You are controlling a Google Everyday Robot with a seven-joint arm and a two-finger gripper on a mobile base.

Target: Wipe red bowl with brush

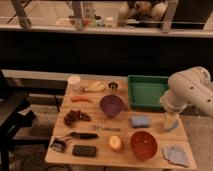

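**Red bowl at the front right, brush at the front left**

The wooden bench [150,131] carries everything. The robot's white arm [189,90] reaches in from the right, and its tool [170,121] hangs well above the bench near its right edge, just below the green tray [147,77] and right of a blue sponge [140,121]. Whether the tool is open or closed cannot be told, and nothing can be seen in it.

The red bowl [144,145] sits upright near the front edge, right of centre. A grey-blue cloth [176,155] lies just to its right and a yellow-red fruit [115,143] to its left. The purple bowl [111,105] stands mid-bench, beside the tray.

The brush [80,135] lies flat at the front left, well apart from the red bowl and the tool, its head toward the left edge. A flat black slab [84,150] lies just in front of it, dark grapes [76,117] behind it, and a thin metal utensil [107,128] to its right.
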